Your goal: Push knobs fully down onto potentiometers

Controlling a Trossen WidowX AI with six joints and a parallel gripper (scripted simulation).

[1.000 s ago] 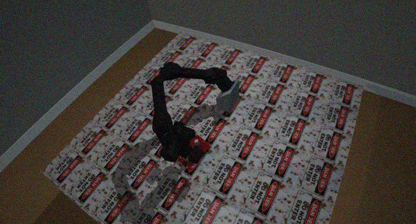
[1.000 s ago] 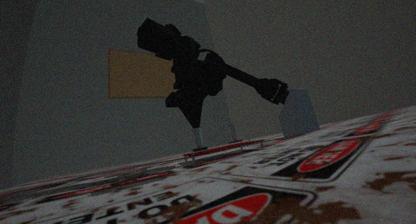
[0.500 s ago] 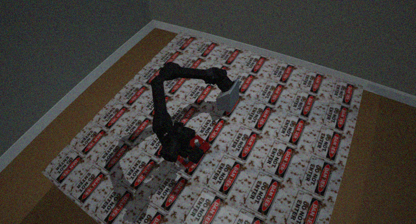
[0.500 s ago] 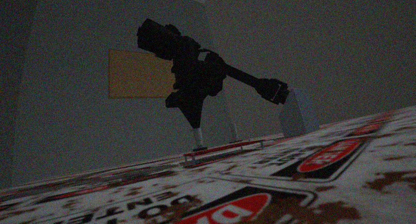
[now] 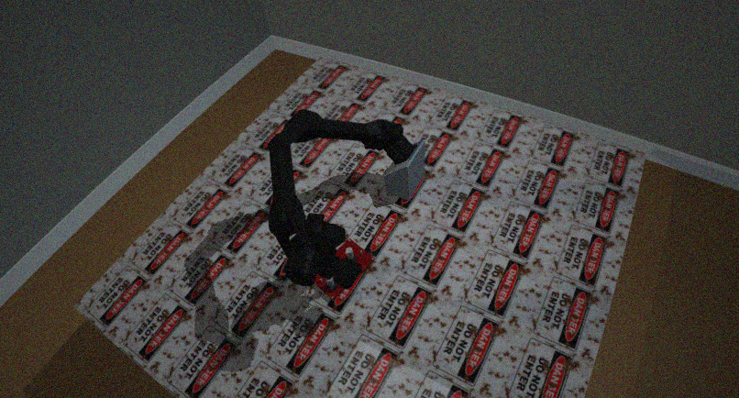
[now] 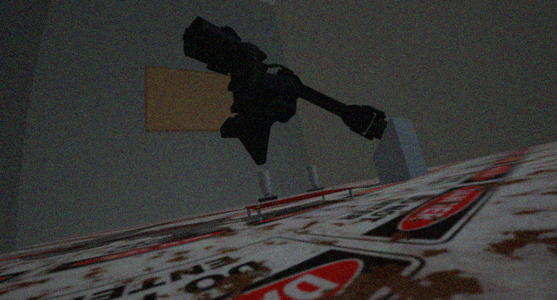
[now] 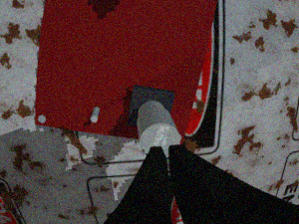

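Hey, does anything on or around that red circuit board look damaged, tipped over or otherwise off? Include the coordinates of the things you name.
Nothing plainly stands out. The red circuit board (image 6: 302, 198) (image 7: 125, 49) stands on its legs, and both knobs are upright above it, the near one (image 6: 265, 182) (image 7: 158, 123) and the far one (image 6: 312, 175). The dim picture could hide small damage.
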